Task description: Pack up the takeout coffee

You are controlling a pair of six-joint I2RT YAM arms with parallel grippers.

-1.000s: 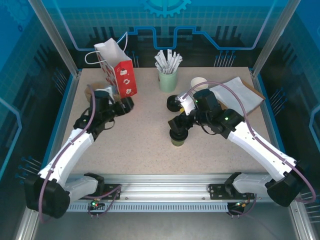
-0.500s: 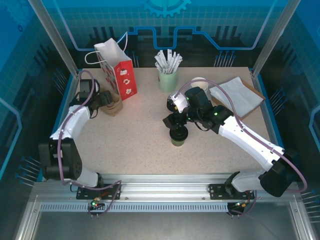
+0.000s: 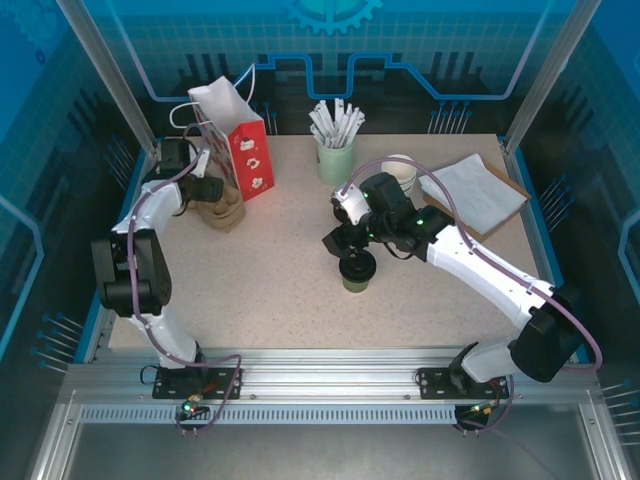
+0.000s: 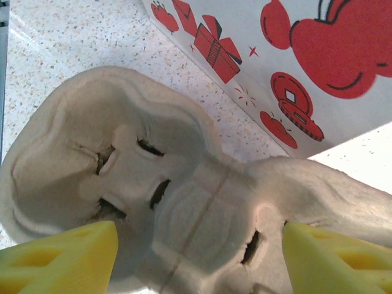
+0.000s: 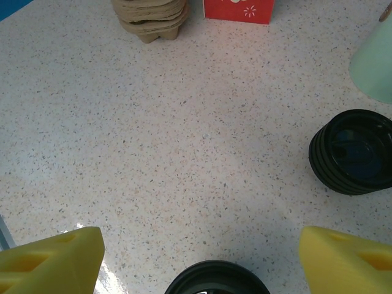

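Coffee: the lidded green cup (image 3: 356, 270) stands upright mid-table (image 5: 184, 122), well apart from the bag. The edge of its black lid shows at the bottom of the right wrist view.
Right tool (image 5: 199, 263): spread wide and holding nothing, it hovers at a tilt well above the cup, its yellow tips not around the lid. I judge it is meant to come down around the cup.
Left tool (image 4: 199, 260): also wide open and empty, poised low over the top cardboard carrier (image 4: 153, 184) with its tips straddling the middle. It is likely placed to lift one off the stack as a seat for the cup.
Carriers: nested in a stack just beside the red-and-white bag (image 4: 306, 61). Whether they touch it I cannot tell.
Bag: upright at the far left with its mouth open, probably where the cup ends up.
Spare lids (image 5: 352, 152): a separate stack near the cup, not touching it.
Progress: early, with the cup not yet in a carrier or the bag.
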